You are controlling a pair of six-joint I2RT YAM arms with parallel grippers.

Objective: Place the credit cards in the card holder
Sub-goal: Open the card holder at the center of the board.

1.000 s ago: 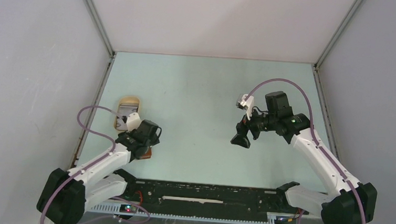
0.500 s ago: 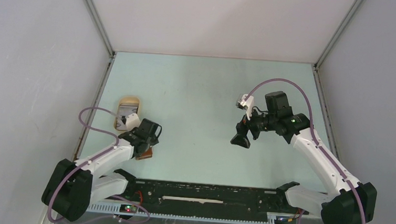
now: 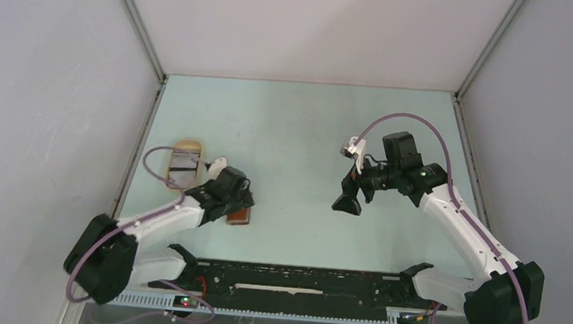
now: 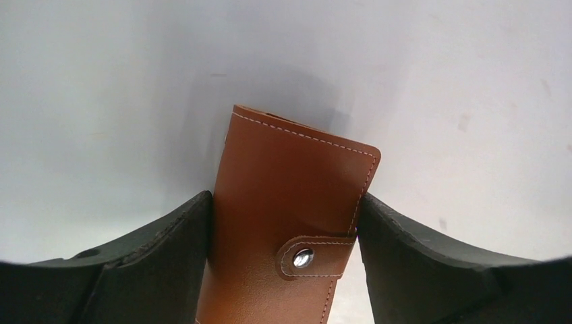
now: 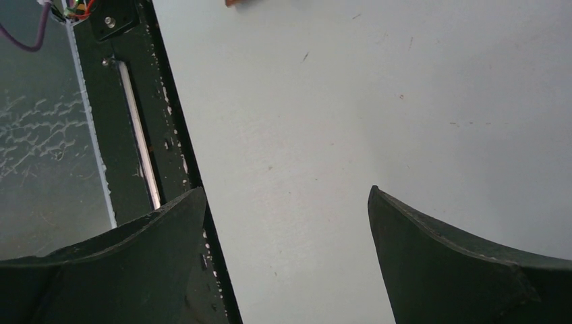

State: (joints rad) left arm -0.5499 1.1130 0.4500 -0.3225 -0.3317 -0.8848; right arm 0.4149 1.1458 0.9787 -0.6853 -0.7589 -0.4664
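The card holder (image 4: 290, 162) is a reddish-brown leather wallet, folded shut, with its snap strap (image 4: 305, 256) fastened. My left gripper (image 4: 285, 202) is shut on it, a black finger pressing each long edge. From above, the card holder (image 3: 240, 217) sticks out under the left gripper (image 3: 237, 204) on the table, right of the tray. The credit cards (image 3: 184, 161) lie in the beige oval tray (image 3: 187, 141), too small to tell apart. My right gripper (image 3: 347, 203) hangs open above the table at centre right, with nothing between its fingers (image 5: 148, 256).
A black rail (image 3: 298, 281) runs along the near edge between the arm bases and also shows in the right wrist view (image 5: 135, 121). Grey walls enclose the table on the left, right and back. A purple cable (image 3: 158, 157) loops over the tray's left side.
The left arm swung right, away from the tray, carrying the card holder along. Its jaws narrowed onto the holder's edges. The right arm stayed put.
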